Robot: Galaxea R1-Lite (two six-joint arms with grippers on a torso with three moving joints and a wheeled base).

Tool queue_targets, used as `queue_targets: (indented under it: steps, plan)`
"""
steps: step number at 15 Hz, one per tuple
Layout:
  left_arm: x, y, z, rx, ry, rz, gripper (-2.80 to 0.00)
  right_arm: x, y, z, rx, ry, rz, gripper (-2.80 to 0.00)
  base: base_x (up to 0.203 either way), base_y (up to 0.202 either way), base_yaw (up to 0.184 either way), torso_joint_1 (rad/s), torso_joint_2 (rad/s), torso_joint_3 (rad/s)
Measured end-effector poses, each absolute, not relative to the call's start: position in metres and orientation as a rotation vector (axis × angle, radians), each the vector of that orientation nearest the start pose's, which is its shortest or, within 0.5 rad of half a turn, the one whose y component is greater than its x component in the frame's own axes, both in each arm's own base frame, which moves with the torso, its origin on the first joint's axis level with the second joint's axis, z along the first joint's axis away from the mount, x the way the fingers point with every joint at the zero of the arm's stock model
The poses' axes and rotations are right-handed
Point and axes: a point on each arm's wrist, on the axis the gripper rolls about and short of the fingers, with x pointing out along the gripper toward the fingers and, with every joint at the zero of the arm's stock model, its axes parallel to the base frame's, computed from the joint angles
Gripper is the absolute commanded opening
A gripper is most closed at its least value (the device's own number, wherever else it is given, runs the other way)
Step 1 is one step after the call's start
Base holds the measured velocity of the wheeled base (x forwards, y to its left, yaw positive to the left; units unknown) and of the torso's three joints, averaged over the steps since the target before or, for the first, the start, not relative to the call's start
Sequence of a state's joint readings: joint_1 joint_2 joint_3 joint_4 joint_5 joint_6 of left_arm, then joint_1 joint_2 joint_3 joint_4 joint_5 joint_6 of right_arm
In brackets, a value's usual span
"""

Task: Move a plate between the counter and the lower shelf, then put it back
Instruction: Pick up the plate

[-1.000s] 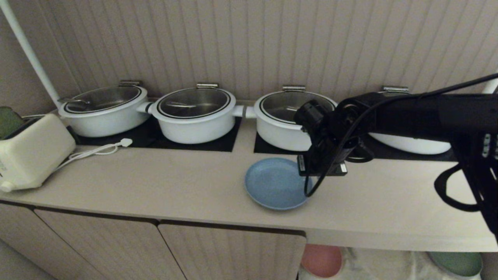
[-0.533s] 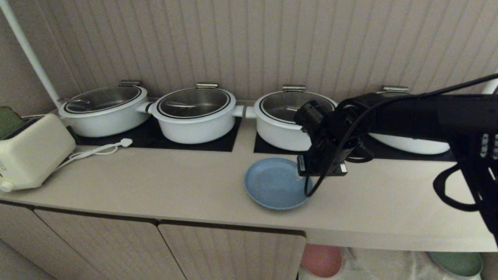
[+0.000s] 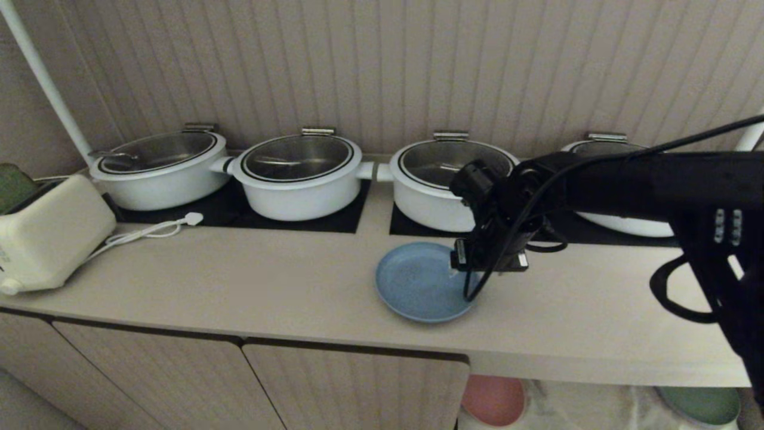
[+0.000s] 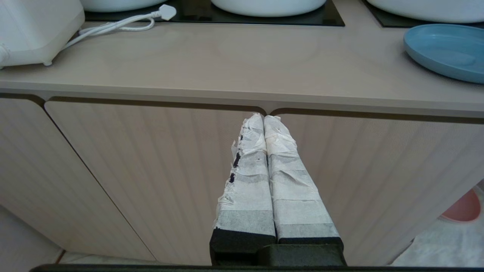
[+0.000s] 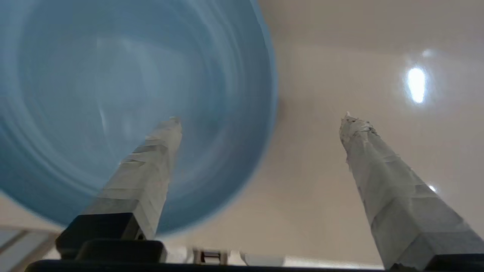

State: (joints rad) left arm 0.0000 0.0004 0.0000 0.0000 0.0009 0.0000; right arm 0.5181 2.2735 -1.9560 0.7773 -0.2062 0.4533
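head view looks down on the tabletop (image 3: 239,286); both wrist views share its plate (image 3: 418,283), the right one closest, plate at 10 o'clock.

- Right arm (image 3: 627,185): forearm now lies slightly lower across the right half of the head view than in the two earlier frames, uncovering more of the far-right pot (image 3: 603,146) at the upper right.
- Right pincer (image 3: 486,263): shifted a little toward the left of the frame; its fingers (image 5: 151,166), earlier nearer together, now stand wide apart, one over the plate (image 3: 418,280), the other over bare tabletop (image 3: 268,286).
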Motion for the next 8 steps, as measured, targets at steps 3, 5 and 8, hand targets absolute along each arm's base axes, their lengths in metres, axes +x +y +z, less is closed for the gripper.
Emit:
queue_targets:
  steps: [3, 5, 8]
  plan:
    - [-0.023, 0.0, 0.075, 0.0, 0.0, 0.001, -2.8, 0.381, 0.212, 0.148, 0.027, 1.049, 0.045, 0.0, 0.0, 0.0, 0.0, 0.0, 0.0, 0.0]
    - [-0.023, 0.0, 0.075, 0.0, 0.0, 0.001, -2.8, 0.383, 0.214, 0.142, 0.023, 1.057, 0.043, 0.0, 0.0, 0.0, 0.0, 0.0, 0.0, 0.0]
    - [-0.023, 0.0, 0.075, 0.0, 0.001, 0.001, -2.8, 0.385, 0.215, 0.135, 0.019, 1.068, 0.039, 0.0, 0.0, 0.0, 0.0, 0.0, 0.0, 0.0]
